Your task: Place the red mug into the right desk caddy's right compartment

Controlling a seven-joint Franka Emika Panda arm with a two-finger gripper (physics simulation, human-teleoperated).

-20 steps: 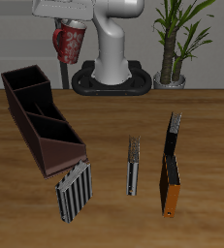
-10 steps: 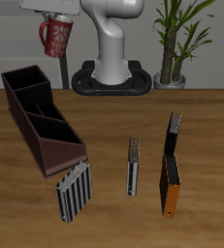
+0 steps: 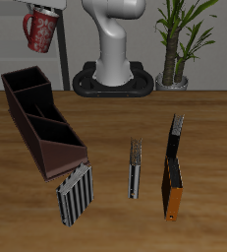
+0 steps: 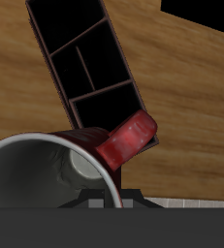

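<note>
Above the table's back: claw clamped on one red mug | one right desk caddy | four compartments

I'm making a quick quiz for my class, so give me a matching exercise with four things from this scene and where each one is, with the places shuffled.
Things:
1. red mug
2. brown caddy
3. striped box
4. potted plant

Places:
A. on the table, just in front of the caddy
B. behind the table's back edge
C. held in the air above the table
D. lying on the table, running diagonally

Pairs: 1-C, 2-D, 3-A, 4-B
</note>
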